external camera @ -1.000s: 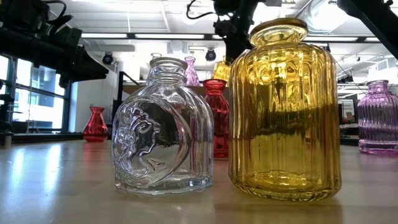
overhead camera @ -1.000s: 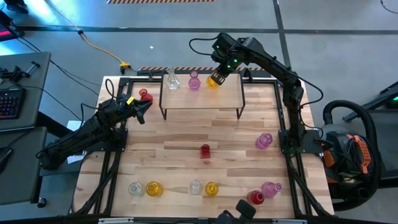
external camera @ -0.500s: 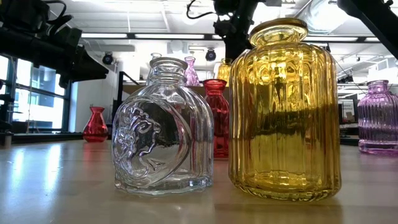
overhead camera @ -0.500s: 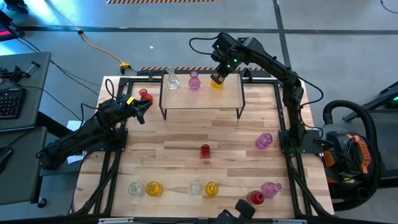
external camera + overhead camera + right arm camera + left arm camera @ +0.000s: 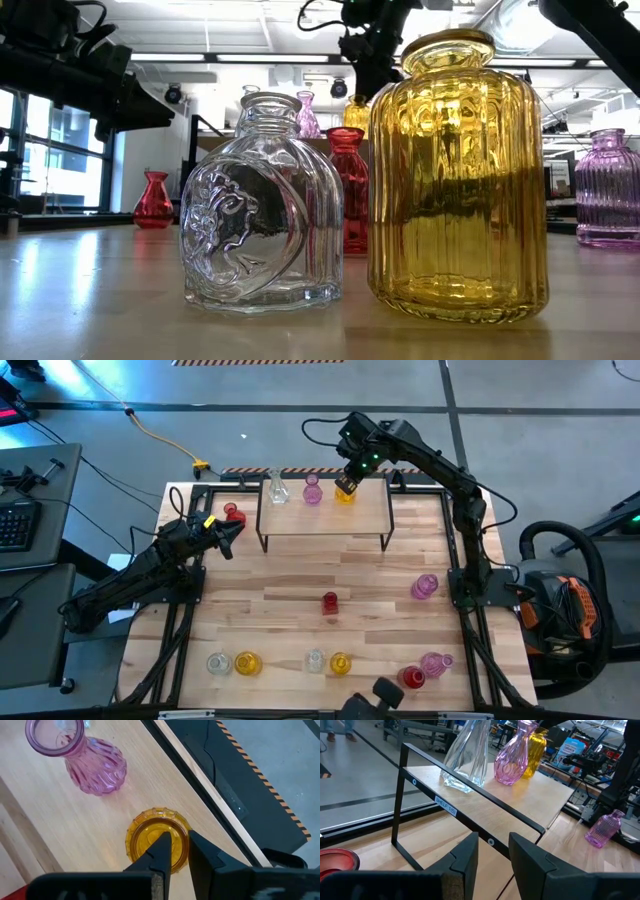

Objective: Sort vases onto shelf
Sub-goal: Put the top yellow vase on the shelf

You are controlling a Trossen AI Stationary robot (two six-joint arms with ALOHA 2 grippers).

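right claw (image 5: 176, 851): fingers apart above amber vase (image 5: 157, 840) | left claw (image 5: 492, 857): parted, empty

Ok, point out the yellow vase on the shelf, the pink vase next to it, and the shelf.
yellow vase (image 5: 157, 841), right wrist view, its rim.
pink vase (image 5: 95, 770), right wrist view, its ribbed body.
shelf (image 5: 325, 520), high view, bare board.
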